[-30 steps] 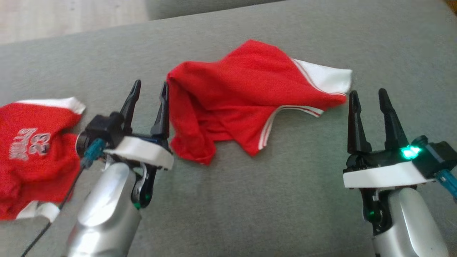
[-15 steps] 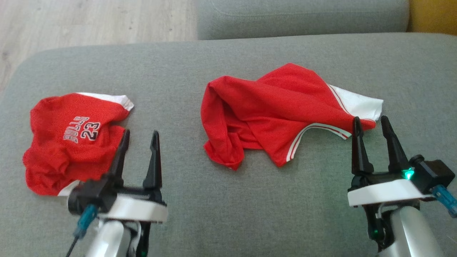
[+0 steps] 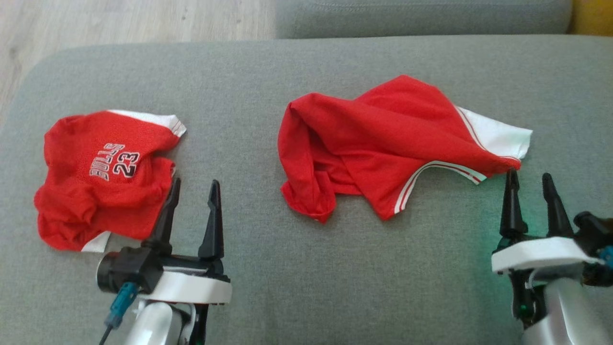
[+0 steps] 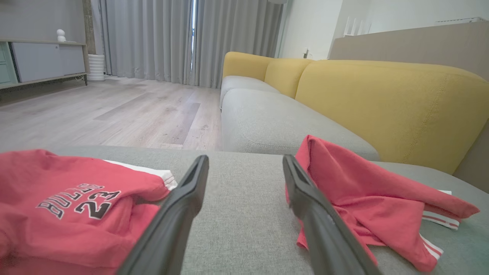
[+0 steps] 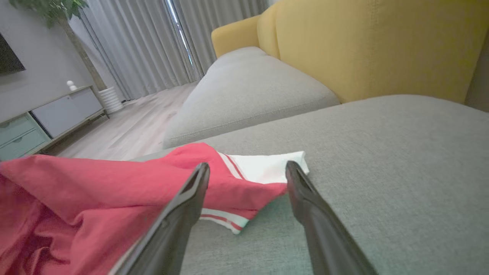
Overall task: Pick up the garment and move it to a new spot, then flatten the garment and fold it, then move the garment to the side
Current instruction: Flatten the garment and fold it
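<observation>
Head view looks down on a grey sofa seat [image 3: 306, 268] with a crumpled red garment [image 3: 378, 139] lying near its middle. The cloth is bunched in folds on its left side. White panels with red-striped trim run along its lower edge and out to its right corner.

The right hand [image 3: 528, 175] sits low on the right with its two dark fingers spread wide and nothing between them. Its fingertips are just beside the garment's red and white right corner; whether they touch the cloth I cannot tell. In the right wrist view that corner lies on the cushion just ahead of the open fingers.

The left hand [image 3: 196, 184] is at the lower left, also spread wide and empty, above bare cushion. It sits between the garment and a second red jersey [image 3: 100, 177] printed "BULLS 23", which lies rumpled near the seat's left edge. One finger overlaps that jersey's right edge in this view.

A yellow backrest [image 4: 382, 99] and pale wooden floor [image 4: 114, 114] lie beyond.
</observation>
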Controlling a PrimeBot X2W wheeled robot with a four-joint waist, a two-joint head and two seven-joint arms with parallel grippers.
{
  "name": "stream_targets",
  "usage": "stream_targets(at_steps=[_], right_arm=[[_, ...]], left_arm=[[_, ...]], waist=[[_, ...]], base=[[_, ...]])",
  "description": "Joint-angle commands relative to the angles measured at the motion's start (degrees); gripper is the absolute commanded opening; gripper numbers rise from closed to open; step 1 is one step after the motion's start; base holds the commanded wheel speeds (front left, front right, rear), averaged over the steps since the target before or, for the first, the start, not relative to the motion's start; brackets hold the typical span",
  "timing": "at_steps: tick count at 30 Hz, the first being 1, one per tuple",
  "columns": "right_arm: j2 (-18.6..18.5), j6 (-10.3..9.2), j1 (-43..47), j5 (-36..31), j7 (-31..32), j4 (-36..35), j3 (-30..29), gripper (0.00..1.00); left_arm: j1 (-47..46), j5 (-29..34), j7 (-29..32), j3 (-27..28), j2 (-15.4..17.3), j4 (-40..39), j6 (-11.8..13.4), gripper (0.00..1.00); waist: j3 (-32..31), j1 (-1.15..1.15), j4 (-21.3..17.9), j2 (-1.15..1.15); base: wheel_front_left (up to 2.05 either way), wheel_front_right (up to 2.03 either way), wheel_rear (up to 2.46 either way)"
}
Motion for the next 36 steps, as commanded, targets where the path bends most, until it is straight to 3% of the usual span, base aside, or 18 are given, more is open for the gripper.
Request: stream_targets(at_steps=[1,10,19,20,21,29,36], right_arm=[[-0.3,-0.04,-3.0,-0.5,-0.6,0.2,0.9,1.0],[-0.3,-0.04,-11.9,10.5,-0.6,18.1,1.6,1.0],[-0.3,-0.04,-17.7,14.7,-0.6,24.5,4.6,1.0],[-0.3,-0.04,-18.0,14.4,-0.6,24.6,4.7,0.58],[-0.3,-0.04,-18.2,14.0,-0.6,24.5,4.8,0.01],[-0.3,-0.04,-17.5,12.8,-0.6,17.5,3.7,0.0],[-0.3,-0.04,-16.5,12.3,-0.6,6.7,-4.7,0.0]], left_arm=[[-2.3,0.5,-0.5,1.8,-0.1,-1.5,-0.2,1.0],[-3.3,1.8,-0.5,1.2,-1.3,0.0,-1.6,1.0],[-4.2,2.7,-0.5,1.5,-1.8,0.5,-2.3,1.0],[-4.2,2.8,-0.5,1.6,-1.8,0.5,-2.3,1.0],[-4.3,2.8,-0.5,1.7,-1.9,0.5,-2.4,1.0],[-4.5,3.0,-0.5,2.6,-2.1,0.8,-2.5,1.0],[-4.0,2.9,-0.5,3.0,-2.4,0.9,-2.5,1.0]], waist=[[0.5,0.0,0.3,0.0],[2.2,0.0,1.8,0.0],[4.0,0.0,2.5,0.0],[4.1,0.0,2.5,0.0],[4.2,0.0,2.4,0.0],[3.9,0.0,0.9,0.0],[2.3,0.0,-1.0,0.0]], base=[[0.0,0.0,0.0],[0.0,0.0,0.0],[0.0,0.0,0.0],[0.0,0.0,0.0],[0.0,0.0,0.0],[0.0,0.0,0.0],[0.0,0.0,0.0]])
